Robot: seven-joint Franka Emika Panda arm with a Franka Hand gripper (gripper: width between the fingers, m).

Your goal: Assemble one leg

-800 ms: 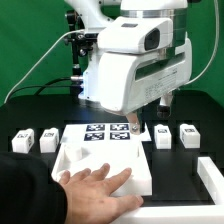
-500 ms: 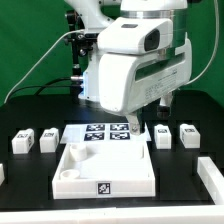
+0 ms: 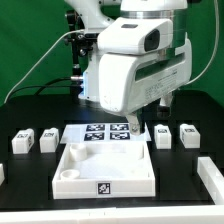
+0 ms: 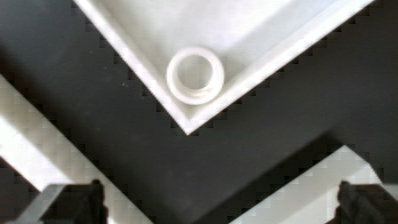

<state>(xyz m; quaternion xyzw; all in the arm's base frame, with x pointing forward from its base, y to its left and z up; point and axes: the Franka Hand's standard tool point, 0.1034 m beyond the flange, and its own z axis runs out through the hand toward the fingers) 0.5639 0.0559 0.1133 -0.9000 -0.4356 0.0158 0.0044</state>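
A robot arm hangs over a white tray [image 3: 70, 184] on a black tabletop [image 3: 25, 200]. Its claw [image 4: 217, 205] is spread wide and empty, above a tray corner whose round socket [image 4: 194, 75] holds nothing. A leg [image 3: 163, 136] stands loose near the tray on the exterior view's right, another beyond it, and two more on that view's left. Assembly seems not yet begun: a leg has yet to be grasped, carried and seated.

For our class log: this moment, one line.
gripper: open; large white square tray: corner socket in wrist view; small white plastic block legs: ungrasped
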